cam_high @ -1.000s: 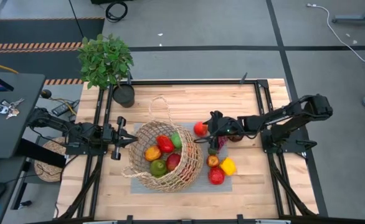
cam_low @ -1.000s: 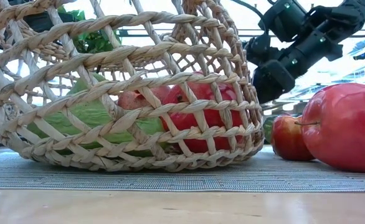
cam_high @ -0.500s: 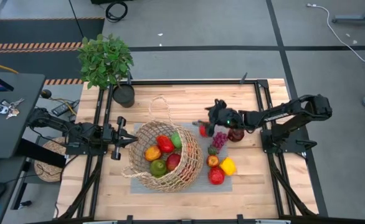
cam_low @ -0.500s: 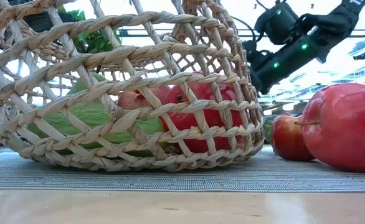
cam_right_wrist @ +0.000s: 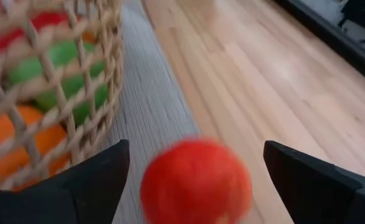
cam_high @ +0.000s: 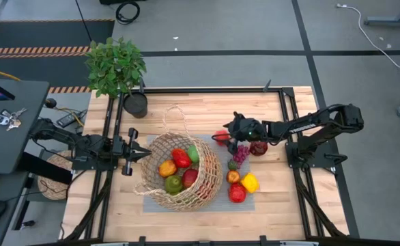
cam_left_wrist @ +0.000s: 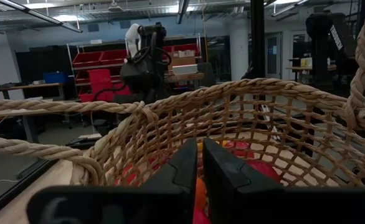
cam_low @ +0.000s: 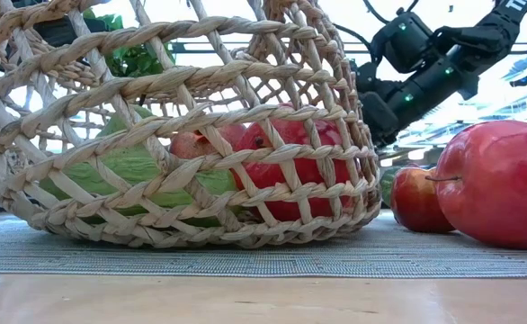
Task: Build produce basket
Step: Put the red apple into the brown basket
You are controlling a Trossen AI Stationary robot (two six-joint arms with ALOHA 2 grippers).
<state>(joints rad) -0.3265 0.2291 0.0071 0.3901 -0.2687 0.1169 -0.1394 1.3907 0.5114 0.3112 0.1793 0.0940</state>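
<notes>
The basket (cam_high: 181, 171) sits mid-bench on a grey mat (cam_high: 244, 199), tipped on its side w/ its mouth facing the left arm; its axis runs across the bench, left to right. One thin looped handle (cam_high: 175, 117) lies toward the far edge. Inside, seen from above: orange, red, green and dark red produce.

Right tool (cam_high: 220, 139) is released, fingers spread wide, just past the basket's far-right rim, w/ a red round fruit (cam_high: 220, 137) at its tip. Right wrist view shows that fruit (cam_right_wrist: 196, 182) between the two fingers (cam_right_wrist: 86, 180), gap on each side, on the mat's edge next to the basket wall; the high view can't show that gap.

Loose produce right of the basket: purple grapes (cam_high: 241, 152), dark red apple (cam_high: 258, 147), yellow piece (cam_high: 250, 182), red piece (cam_high: 237, 194).

Left tool (cam_high: 145, 154) is clenched, empty, at the basket's mouth. Left wrist view looks straight into the basket (cam_left_wrist: 245, 118).

Low view shows weave, green and red pieces inside, and two red apples (cam_low: 502, 180) beside it.
</notes>
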